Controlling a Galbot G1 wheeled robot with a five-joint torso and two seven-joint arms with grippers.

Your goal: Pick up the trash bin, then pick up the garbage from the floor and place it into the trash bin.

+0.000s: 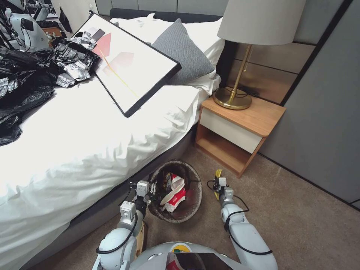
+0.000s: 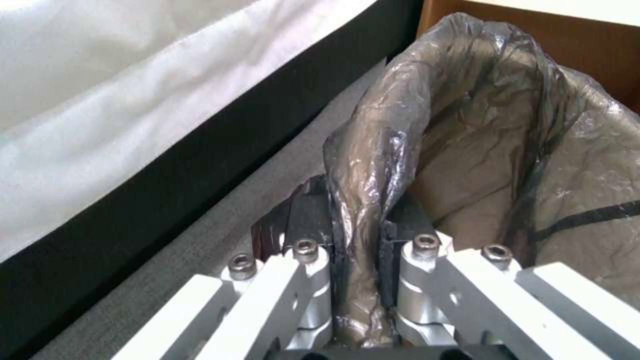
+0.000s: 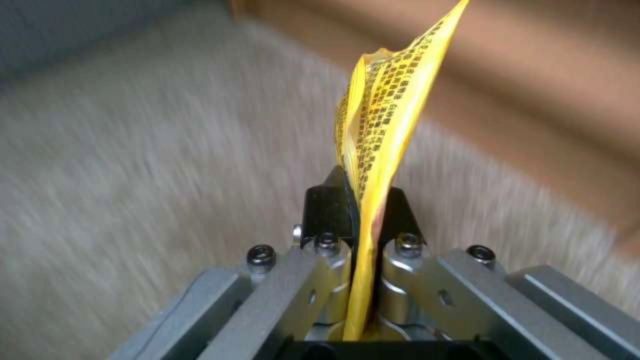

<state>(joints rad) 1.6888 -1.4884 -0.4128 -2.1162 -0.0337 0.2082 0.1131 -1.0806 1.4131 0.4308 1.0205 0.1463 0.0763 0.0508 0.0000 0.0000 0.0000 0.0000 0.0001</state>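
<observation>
Beside the trash bin (image 1: 189, 180), wrapper (image 3: 380, 115) upright, pinched in right gripper (image 3: 360, 200).

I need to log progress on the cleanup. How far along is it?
Done: the left gripper is shut on the rim of the trash bin, and a red-and-white cup already lies inside.
In hand: the right gripper pinches a yellow wrapper above the carpet, beside the bin and not yet over it.
Left: dropping that wrapper in. No other litter shows on the visible floor.
</observation>
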